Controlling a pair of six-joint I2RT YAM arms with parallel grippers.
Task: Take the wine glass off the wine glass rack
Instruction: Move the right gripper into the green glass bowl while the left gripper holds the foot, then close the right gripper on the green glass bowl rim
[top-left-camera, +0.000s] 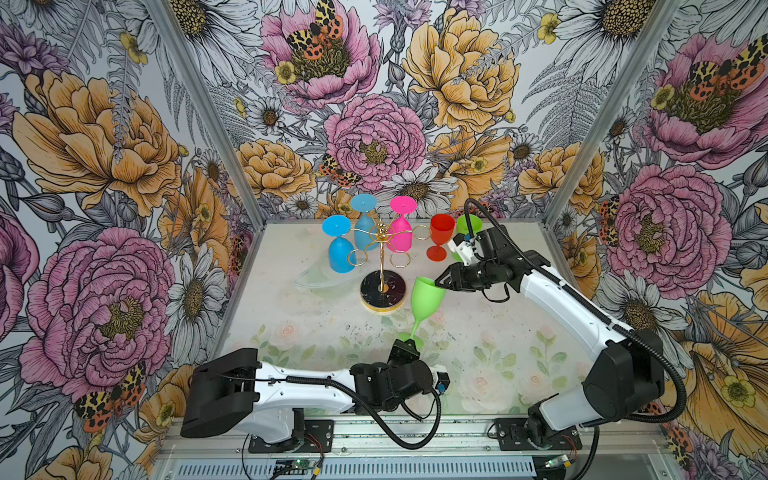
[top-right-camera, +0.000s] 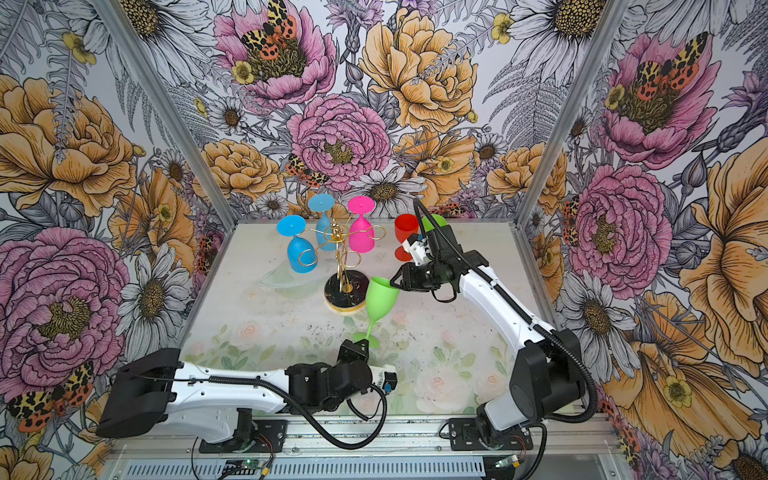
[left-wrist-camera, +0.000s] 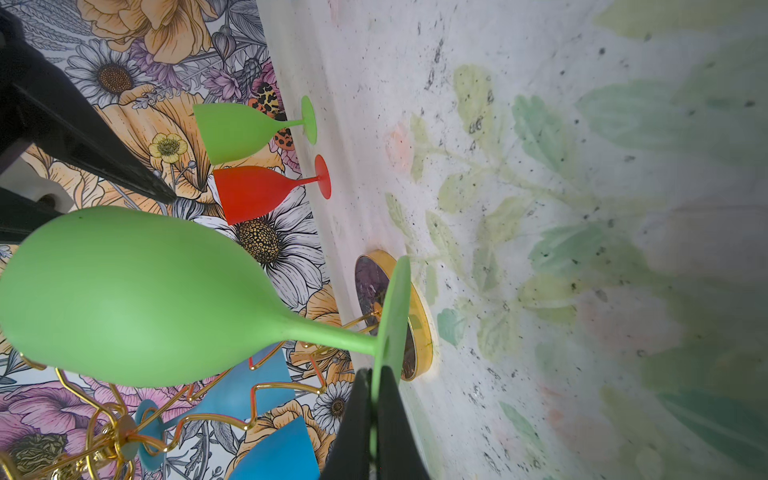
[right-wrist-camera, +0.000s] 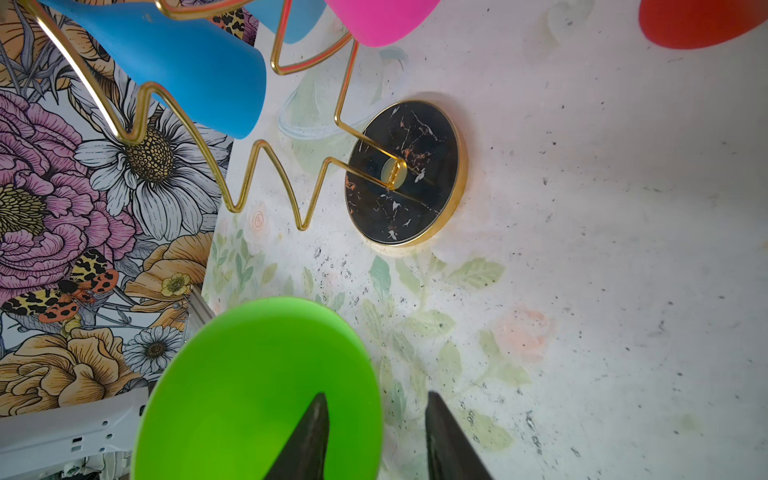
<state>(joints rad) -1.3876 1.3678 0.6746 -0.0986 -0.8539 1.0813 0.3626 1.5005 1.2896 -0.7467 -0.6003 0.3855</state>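
Green wine glass (top-left-camera: 428, 297), matte opaque plastic look with a tulip bowl, thin stem and flat round foot, is sitting off the wine glass rack (top-left-camera: 380, 266). It is leaning bowl-up just in front and right of the rack's base (top-left-camera: 390, 286), foot held well clear of the surface (top-left-camera: 478, 332), not touching down. Left tool (top-left-camera: 408, 344) is clamping the foot's edge, black fingers (left-wrist-camera: 395, 415) pinching the disc flat in the left wrist view. Right tool (top-left-camera: 437, 284) is straddling the bowl rim with jaws apart, one pointed finger inside and one outside, gaps showing either side in the right wrist view. Rack is thin shiny gold wire, zigzag looped arms fanning off a slim pole; the base is a round black marbled disc with a gold rim. Blue glass (top-left-camera: 341, 257), paler blue glass (top-left-camera: 365, 232) and pink glass (top-left-camera: 401, 235) are hanging upside down on the left and far arms. Red glass (top-left-camera: 441, 232) and second green glass (top-left-camera: 477, 224) are standing upright back right, the right arm's cable crossing the green one. Surface is showing a pale, faded floral print with dark speckled scuffs.
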